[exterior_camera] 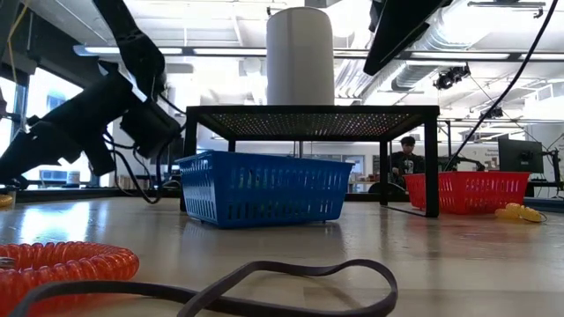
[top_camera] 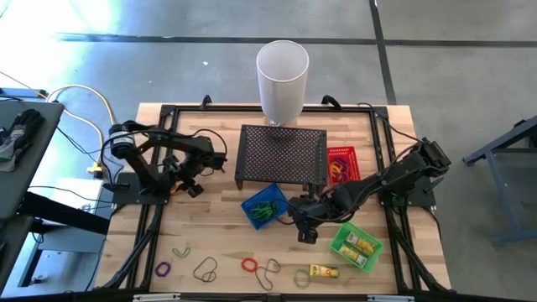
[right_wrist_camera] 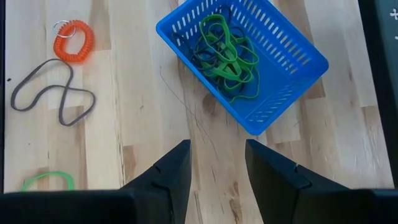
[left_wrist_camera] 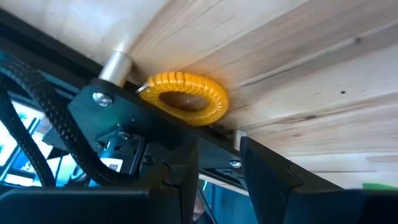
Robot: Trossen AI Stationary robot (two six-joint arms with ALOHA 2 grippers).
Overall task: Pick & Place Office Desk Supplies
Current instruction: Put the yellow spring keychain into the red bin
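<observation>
Well, the wooden table (top_camera: pixel 210 252) is the biggest thing, and no writing on anything can be read. A tall white cylinder (top_camera: pixel 282 80) stands at the far edge, just behind a black mesh stand (top_camera: pixel 281 155). A blue basket (right_wrist_camera: pixel 249 56) holds green bands (right_wrist_camera: pixel 227 46). A red basket (top_camera: pixel 342 164) sits beside the stand, and a green basket (top_camera: pixel 357 246) holds small yellow pieces (top_camera: pixel 359 244). The right gripper (right_wrist_camera: pixel 216 165) hangs over bare wood near the blue basket, fingers apart, holding nothing. The left gripper (left_wrist_camera: pixel 217 168) is spread too and empty, near a yellow coil (left_wrist_camera: pixel 186 98). An orange coil (right_wrist_camera: pixel 73 38), a dark band (right_wrist_camera: pixel 53 90) and more loose bands lie along the near edge.
</observation>
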